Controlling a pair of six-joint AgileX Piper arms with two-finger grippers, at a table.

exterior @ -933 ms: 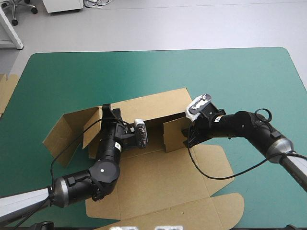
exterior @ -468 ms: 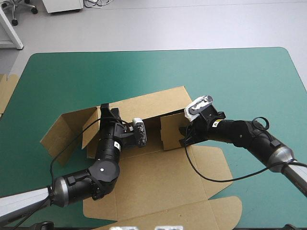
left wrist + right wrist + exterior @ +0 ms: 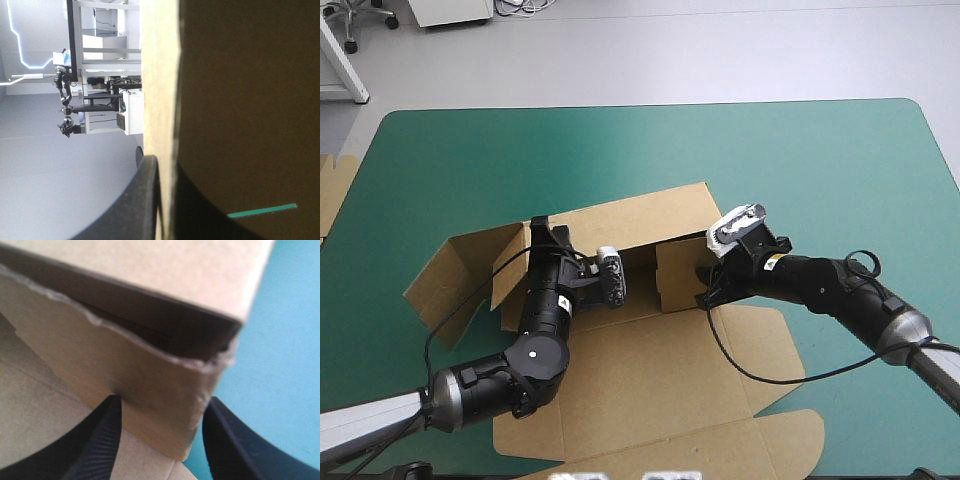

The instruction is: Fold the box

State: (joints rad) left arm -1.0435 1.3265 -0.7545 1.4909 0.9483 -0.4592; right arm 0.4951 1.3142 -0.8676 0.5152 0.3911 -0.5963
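The left claw (image 3: 162, 167) is all but closed on the box (image 3: 650, 370), one black finger on each face of an upright wall whose pale cut edge runs out ahead between them; past that finger a thin strip of the teal-green cover shows. From above, this claw sits at the box's 9 o'clock end, pinching the raised wall there, and beyond it a loose flap (image 3: 445, 280) splays outward toward 8 o'clock. The right claw (image 3: 162, 402) stands open, its two black fingers well apart and astride the corner of a raised side wall (image 3: 150, 385), the board filling the gap between them; whether either finger presses the board I cannot tell. Beyond that corner lies bare teal-green cover. From above, this claw is at the box's 3 o'clock end, just beside the short upright wall (image 3: 680, 275). A long back wall (image 3: 640, 215) stands along the 12 o'clock side between the two claws. The rest of the sheet lies flat and runs toward 6 o'clock, reaching the near edge. The box sits a little toward 7 o'clock of the middle of the tabletop (image 3: 800, 160). More board (image 3: 332, 190) shows at the 9 o'clock edge.
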